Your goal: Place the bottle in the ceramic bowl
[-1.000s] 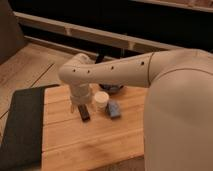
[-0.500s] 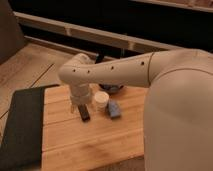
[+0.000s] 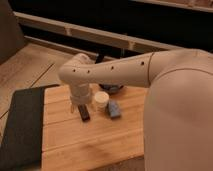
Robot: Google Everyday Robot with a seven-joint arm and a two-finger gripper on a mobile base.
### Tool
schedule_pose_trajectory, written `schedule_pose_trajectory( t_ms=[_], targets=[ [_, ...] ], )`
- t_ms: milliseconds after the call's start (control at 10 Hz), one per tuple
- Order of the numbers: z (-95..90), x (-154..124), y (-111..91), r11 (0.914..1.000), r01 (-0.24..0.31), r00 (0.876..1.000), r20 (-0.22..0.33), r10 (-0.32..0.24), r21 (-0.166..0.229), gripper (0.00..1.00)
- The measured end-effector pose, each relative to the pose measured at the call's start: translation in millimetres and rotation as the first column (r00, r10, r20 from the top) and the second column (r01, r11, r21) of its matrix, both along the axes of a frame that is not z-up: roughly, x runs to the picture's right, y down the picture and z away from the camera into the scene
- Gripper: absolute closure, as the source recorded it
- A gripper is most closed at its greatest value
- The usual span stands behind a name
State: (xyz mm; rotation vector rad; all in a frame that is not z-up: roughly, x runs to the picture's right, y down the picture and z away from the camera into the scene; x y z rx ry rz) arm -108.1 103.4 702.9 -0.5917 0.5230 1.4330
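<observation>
My gripper (image 3: 80, 103) hangs below the cream wrist, high over the left part of the wooden table (image 3: 90, 145), right above the near end of a flat black bar (image 3: 85, 114). The dark glossy ceramic bowl (image 3: 111, 89) sits behind it to the right, mostly hidden by my forearm. The bottle does not show; it may be hidden by my wrist and gripper. A squat cream-white cup (image 3: 101, 99) stands just right of the gripper.
A small blue-grey object (image 3: 114, 108) lies right of the cup. A dark mat (image 3: 20, 127) covers the table's left side. My large cream arm (image 3: 175, 100) fills the right. A dark bench and rail (image 3: 100, 35) run behind the table.
</observation>
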Motion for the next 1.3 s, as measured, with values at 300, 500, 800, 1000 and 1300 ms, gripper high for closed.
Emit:
schedule_pose_trajectory(
  t_ms=[300, 500, 800, 1000, 1300],
  targets=[
    [-0.1, 0, 0, 1.0, 0.0, 1.0, 0.0, 0.0, 0.0, 0.35],
    [0.0, 0, -2, 1.0, 0.001, 1.0, 0.0, -0.001, 0.005, 0.35],
    [17.6, -8, -67, 0.9874, -0.001, 0.994, 0.11, -0.017, 0.158, 0.35],
    [18.7, -13, -109, 0.9644, 0.013, 0.975, 0.21, -0.071, 0.264, 0.35],
    [11.0, -13, -145, 0.9318, 0.022, 0.939, 0.313, -0.144, 0.362, 0.35]
  ],
)
